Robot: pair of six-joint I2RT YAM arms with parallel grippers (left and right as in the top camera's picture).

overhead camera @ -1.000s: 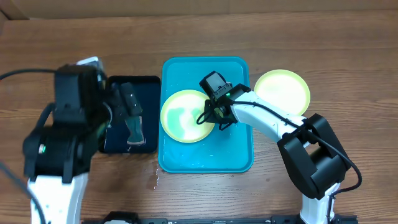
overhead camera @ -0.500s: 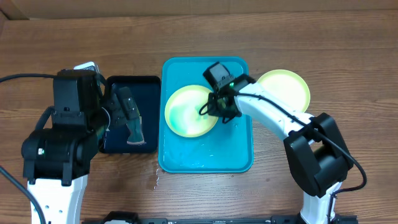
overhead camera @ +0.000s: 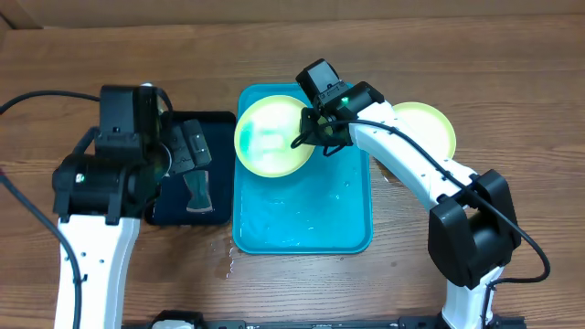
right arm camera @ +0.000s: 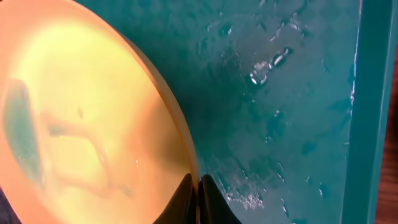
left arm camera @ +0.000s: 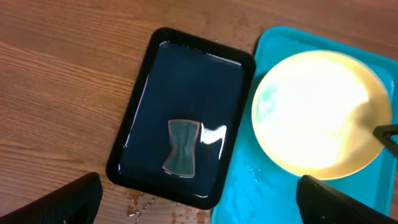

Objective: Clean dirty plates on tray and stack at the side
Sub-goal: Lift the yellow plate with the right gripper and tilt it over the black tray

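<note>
My right gripper (overhead camera: 309, 139) is shut on the right rim of a yellow-green plate (overhead camera: 271, 137) and holds it tilted over the far left part of the turquoise tray (overhead camera: 306, 224). In the right wrist view the fingertips (right arm camera: 199, 200) pinch the plate's edge (right arm camera: 81, 124) above the wet tray floor (right arm camera: 292, 93). A faint bluish smear shows on the plate's face. A second yellow-green plate (overhead camera: 425, 128) lies on the table right of the tray. My left gripper (left arm camera: 205, 208) hangs open and empty, high over the black tray (left arm camera: 186, 62).
A grey sponge (left arm camera: 182, 147) lies in the water-filled black tray (overhead camera: 192, 210), which sits against the turquoise tray's left side. Water drops spot the wood near both trays' front corners (left arm camera: 143, 202). Bare table lies at the far side and front.
The right gripper has carried the plate toward the tray's far left corner and tipped it up. The left arm has shifted slightly right and farther back, still open.
</note>
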